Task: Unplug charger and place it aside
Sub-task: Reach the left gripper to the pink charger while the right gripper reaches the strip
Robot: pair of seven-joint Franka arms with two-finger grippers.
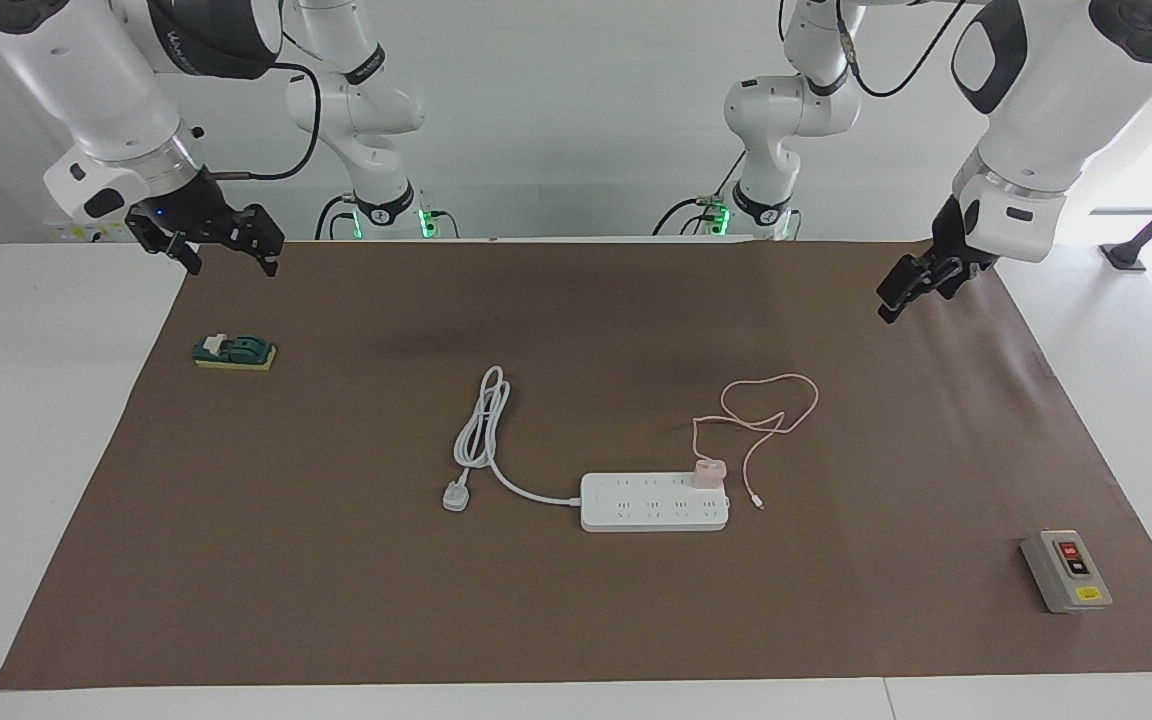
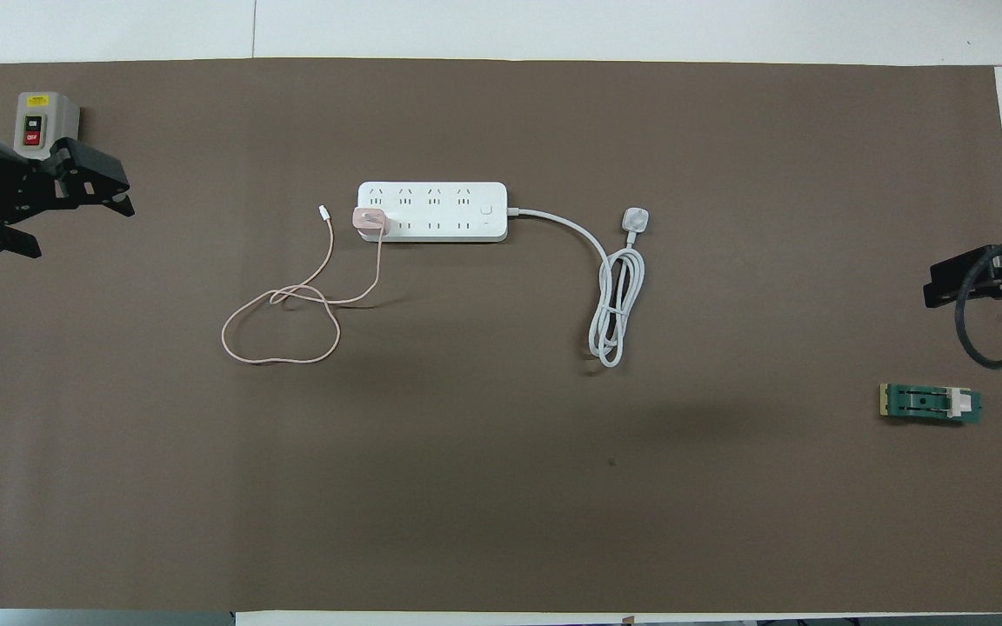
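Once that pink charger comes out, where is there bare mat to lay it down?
Bare brown mat spans the robots' side of the charger, its pink cable and the white cord. Another patch lies between that cord and the green switch. It is crowded around the power strip, hemmed by both cables.

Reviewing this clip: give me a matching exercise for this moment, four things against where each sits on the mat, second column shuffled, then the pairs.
Things:
1. charger
2. power strip
3. grey switch box
4. green block

Places:
A. near the mat's corner at the left arm's end, farther from the robots than the power strip
B. mid-mat, its thick white cord looping toward the robots
C. plugged into the power strip at the end toward the left arm
D. at the right arm's end, nearer to the robots than the power strip

Pairs: 1-C, 2-B, 3-A, 4-D
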